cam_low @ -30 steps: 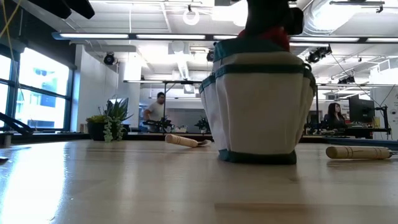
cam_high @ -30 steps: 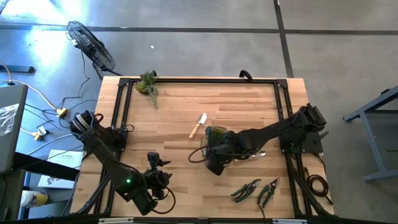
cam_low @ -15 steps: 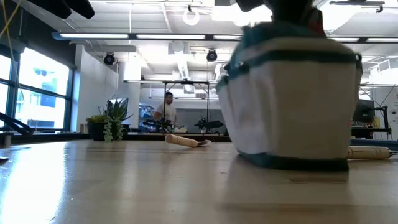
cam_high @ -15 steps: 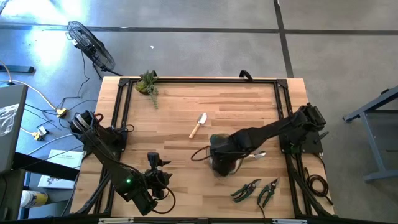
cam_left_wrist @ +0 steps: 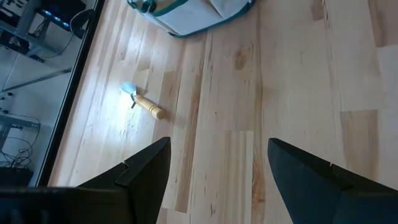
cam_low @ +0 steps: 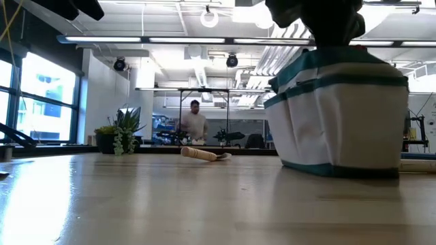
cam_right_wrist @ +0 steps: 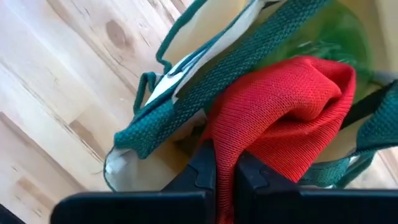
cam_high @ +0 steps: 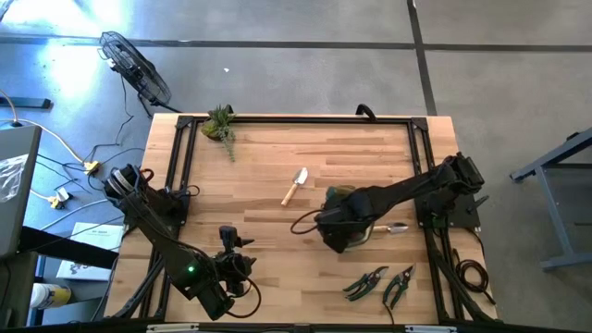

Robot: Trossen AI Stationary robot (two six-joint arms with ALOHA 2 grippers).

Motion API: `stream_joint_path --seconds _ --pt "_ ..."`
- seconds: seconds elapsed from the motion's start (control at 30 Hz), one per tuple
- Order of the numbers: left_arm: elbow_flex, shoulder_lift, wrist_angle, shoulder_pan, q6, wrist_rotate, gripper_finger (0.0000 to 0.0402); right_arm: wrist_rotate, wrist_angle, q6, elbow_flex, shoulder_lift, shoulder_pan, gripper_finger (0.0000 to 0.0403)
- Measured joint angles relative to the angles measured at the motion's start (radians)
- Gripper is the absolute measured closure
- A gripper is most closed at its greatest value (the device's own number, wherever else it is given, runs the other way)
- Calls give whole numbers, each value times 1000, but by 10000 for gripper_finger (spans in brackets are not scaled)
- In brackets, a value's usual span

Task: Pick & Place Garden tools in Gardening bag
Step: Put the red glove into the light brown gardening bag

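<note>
The gardening bag (cam_low: pixel 340 116), pale-sided with teal trim, stands right of the table's middle, under my right gripper (cam_high: pixel 340 227). That gripper is shut on a red glove (cam_right_wrist: pixel 280 106) in the bag's mouth, beside a green strap (cam_right_wrist: pixel 205 93) and a green spray bottle (cam_right_wrist: pixel 339 31). One wooden-handled trowel (cam_high: pixel 294 185) lies flat just beyond the bag, and another tool (cam_high: pixel 393 228) lies at its right. Two pruning shears (cam_high: pixel 381 283) lie near the front right. My left gripper (cam_left_wrist: pixel 217 174) hangs open near the front edge, over bare wood. My right gripper pinches a bunched fold of the red glove (cam_right_wrist: pixel 249 140) between its two fingers, coming from above and pointing down. The glove swells out past the fingertips into the bag's mouth and lies against the green strap.
A leafy plant clump (cam_high: pixel 220 125) sits at the far left corner. A black frame (cam_high: pixel 277 118) borders the table. Bare wood lies between the left gripper and the bag. One person shows in the room beyond the table in the low view.
My right gripper has gone toward the table's right edge and tipped to point more steeply down, staying shut on the red glove. The bag has slid along the table toward the right with it, and it now sits slightly tilted.
</note>
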Motion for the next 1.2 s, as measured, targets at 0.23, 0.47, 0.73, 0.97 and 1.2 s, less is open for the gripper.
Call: stream_joint_path --seconds 0.23,0.47,0.73,0.97,1.2 --pt "0 0 2 0 2 0 142 -50 98 -20 0 0 0 398" --pt "0 0 2 0 2 1 142 -56 143 -30 0 0 -6 398" --pt "0 0 2 0 2 2 142 -143 207 -75 0 53 -28 398" --pt "0 0 3 0 1 3 142 -230 247 -129 2 160 -42 398" --pt "0 0 2 0 1 4 142 -261 276 -128 2 178 -49 383"
